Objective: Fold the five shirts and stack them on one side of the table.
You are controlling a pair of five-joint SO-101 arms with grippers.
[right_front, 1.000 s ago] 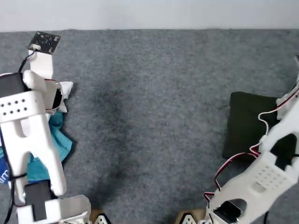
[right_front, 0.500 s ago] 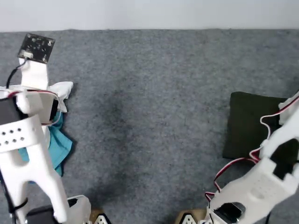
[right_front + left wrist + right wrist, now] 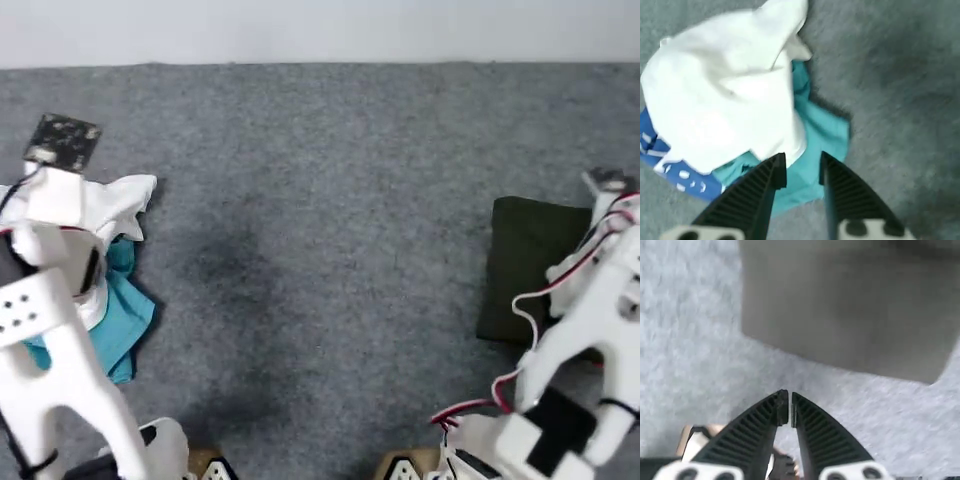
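Observation:
A loose pile of shirts lies at the table's left edge: a white shirt [image 3: 125,198] on top, a teal shirt [image 3: 128,312] under it, and a blue printed shirt [image 3: 671,171] beneath. My left gripper [image 3: 802,167] hangs open above the teal shirt [image 3: 826,135], next to the white shirt [image 3: 725,95], with nothing between its fingers. A dark green folded shirt [image 3: 525,262] lies at the right edge. My right gripper [image 3: 789,407] is shut and empty, above the mat just off the near edge of the dark shirt [image 3: 850,310].
A grey mat [image 3: 320,230] covers the table; its middle stretch between the pile and the dark shirt is bare. The left arm [image 3: 50,310] covers part of the pile, and the right arm [image 3: 590,320] overlaps the dark shirt's right part.
The left arm's wrist has swung left and nearer, uncovering more of the white shirt. The right arm has pulled back nearer along the dark shirt's right side.

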